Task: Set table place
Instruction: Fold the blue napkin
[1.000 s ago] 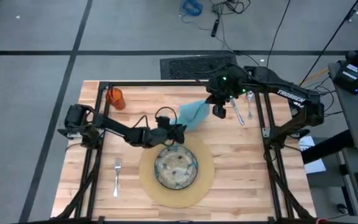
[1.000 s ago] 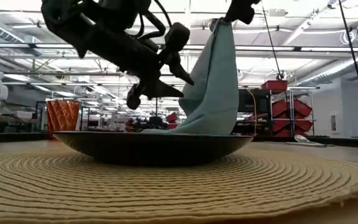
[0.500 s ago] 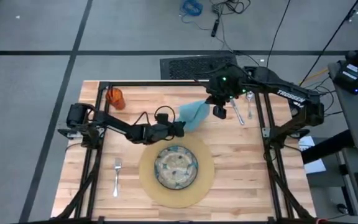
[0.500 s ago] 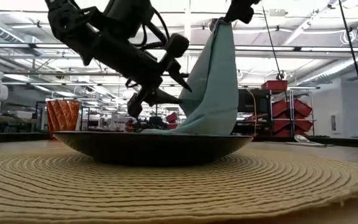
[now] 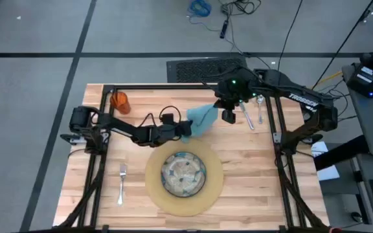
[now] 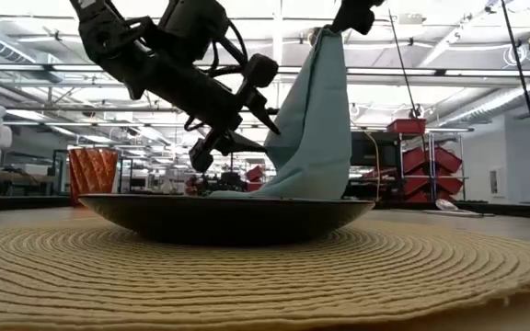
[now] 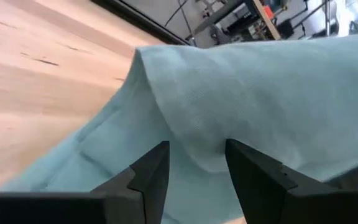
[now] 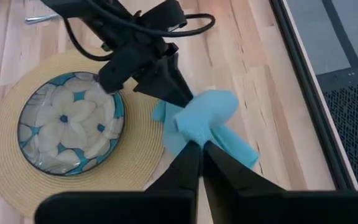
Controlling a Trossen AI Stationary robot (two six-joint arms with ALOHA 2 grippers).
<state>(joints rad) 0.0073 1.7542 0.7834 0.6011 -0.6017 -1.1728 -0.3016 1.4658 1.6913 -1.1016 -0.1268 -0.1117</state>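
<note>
The teal napkin [image 5: 203, 117] hangs from my right gripper [image 8: 199, 144], which is shut on it above the table's far middle. Its lower end [image 6: 237, 192] lies on the table behind the plate. My left gripper [image 7: 197, 165] is open and tilted down to the right, its fingers on either side of a bulge in the hanging cloth. The flower-patterned plate [image 5: 182, 173] sits on the round tan mat [image 5: 212, 188] near the front. A fork [image 5: 122, 180] lies left of the mat, and an orange cup [image 5: 120, 101] stands at the far left. A knife [image 5: 247, 118] and spoon [image 5: 259, 110] lie at the far right. My right gripper pinches the napkin's top [image 8: 201, 134] between its two fingers from above, pointing down. The cloth hangs below in loose folds, slack, with its lower end on the table. My left gripper has a fold of the napkin [image 7: 199, 152] between its open fingers; I cannot tell whether they touch it.
The table's black frame bar [image 5: 173, 86] runs along the far edge. Bare wood shows right of the mat [image 5: 251, 168] and at the near left around the fork.
My left gripper has moved toward the table's far edge, closing in on the hanging napkin from the left. The napkin and my right gripper have stayed where they were.
</note>
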